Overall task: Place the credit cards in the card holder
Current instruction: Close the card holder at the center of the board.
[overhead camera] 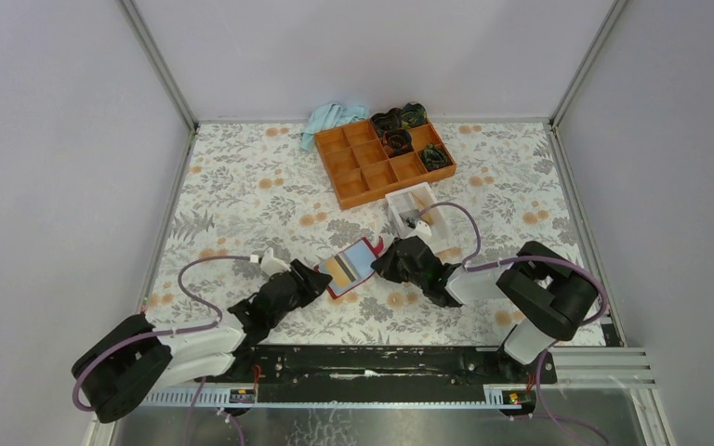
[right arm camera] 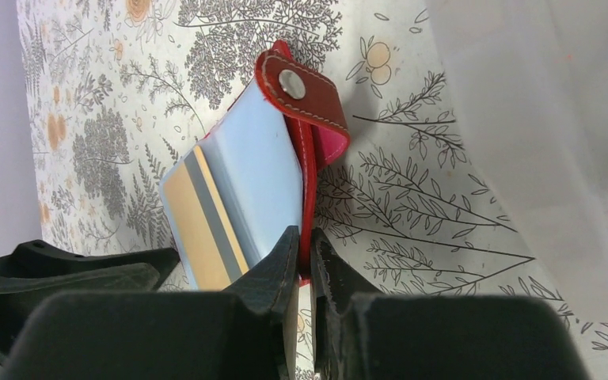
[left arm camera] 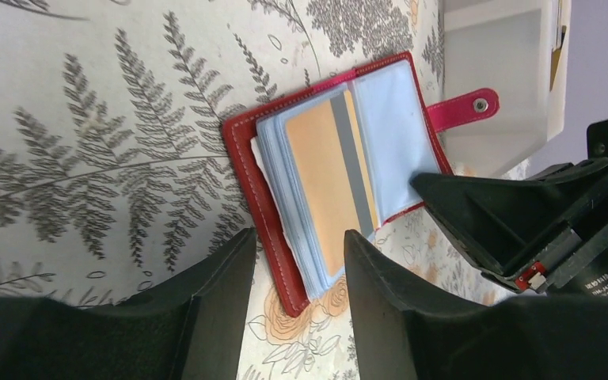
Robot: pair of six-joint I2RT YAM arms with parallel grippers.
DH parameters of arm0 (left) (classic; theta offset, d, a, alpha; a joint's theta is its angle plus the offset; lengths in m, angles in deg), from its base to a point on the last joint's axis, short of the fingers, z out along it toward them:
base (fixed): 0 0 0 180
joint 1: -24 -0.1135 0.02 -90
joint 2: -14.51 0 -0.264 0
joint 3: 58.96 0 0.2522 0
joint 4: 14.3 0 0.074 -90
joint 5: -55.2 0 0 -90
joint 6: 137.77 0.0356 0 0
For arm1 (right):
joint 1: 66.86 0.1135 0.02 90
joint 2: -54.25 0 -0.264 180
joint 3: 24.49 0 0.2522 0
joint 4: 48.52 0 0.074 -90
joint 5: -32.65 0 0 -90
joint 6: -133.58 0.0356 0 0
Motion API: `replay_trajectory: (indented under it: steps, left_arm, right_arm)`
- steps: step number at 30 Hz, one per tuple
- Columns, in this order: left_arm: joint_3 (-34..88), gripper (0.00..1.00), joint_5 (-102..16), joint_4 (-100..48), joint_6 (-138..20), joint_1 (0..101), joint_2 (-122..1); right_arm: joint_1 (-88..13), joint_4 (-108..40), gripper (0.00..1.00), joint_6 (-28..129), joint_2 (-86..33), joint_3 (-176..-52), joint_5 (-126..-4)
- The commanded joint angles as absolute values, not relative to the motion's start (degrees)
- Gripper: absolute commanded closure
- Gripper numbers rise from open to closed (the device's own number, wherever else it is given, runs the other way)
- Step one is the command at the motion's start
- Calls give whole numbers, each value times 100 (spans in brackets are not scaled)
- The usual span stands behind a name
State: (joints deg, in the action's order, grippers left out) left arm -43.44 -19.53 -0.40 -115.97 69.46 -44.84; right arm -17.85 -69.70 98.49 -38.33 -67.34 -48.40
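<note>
An orange compartment tray (overhead camera: pixel 372 165) is set on the floral table (overhead camera: pixel 242 186), well beyond the card holder (overhead camera: pixel 351 267), which is laid open. A whitish clear box (overhead camera: pixel 420 216) is placed just beyond the card holder, to its right. The card holder's right cover edge is pinched by the right gripper (right arm camera: pixel 305 237). At its left edge the left gripper (left arm camera: pixel 301 237) is held with fingers apart, gripping nothing. A tan-gold credit card (left arm camera: pixel 324 198) is seen among the card holder's light-blue sleeves.

Dark-red folding card holder (overhead camera: pixel 351 267) on floral-print surface (overhead camera: pixel 242 195), between left tool (overhead camera: pixel 319 279) and right tool (overhead camera: pixel 387 261); whitish clear rectangular box (overhead camera: pixel 418 219) behind it, orange compartment tray (overhead camera: pixel 346 186) farther back.
</note>
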Motion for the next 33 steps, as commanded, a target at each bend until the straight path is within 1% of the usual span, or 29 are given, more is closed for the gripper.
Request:
replay_trajectory:
  steps: [1, 11, 20, 28, 33]
  left_arm:
    - [-4374, 47, -1144, -571, -11277, 7055, -4071]
    - [-4381, 47, -1187, -468, -11293, 7107, -4018]
    - [-4337, 47, -1467, 230, -11290, 7134, -4739]
    - [-4395, 47, -1332, 127, -11307, 7185, -4365]
    - [-4264, 47, -1230, 56, -11219, 7257, -4224]
  right_arm:
    - [-1685, -6884, 95, 9896, -3900, -6867, -4809]
    - [-1603, -6888, 95, 9918, -3887, -6884, -4781]
    - [-1416, -6865, 95, 9847, -3996, -7017, -4677]
    - [-988, -6043, 95, 8978, -3781, -7548, -3943]
    - [-826, -5812, 95, 8836, -3813, -7713, -3806]
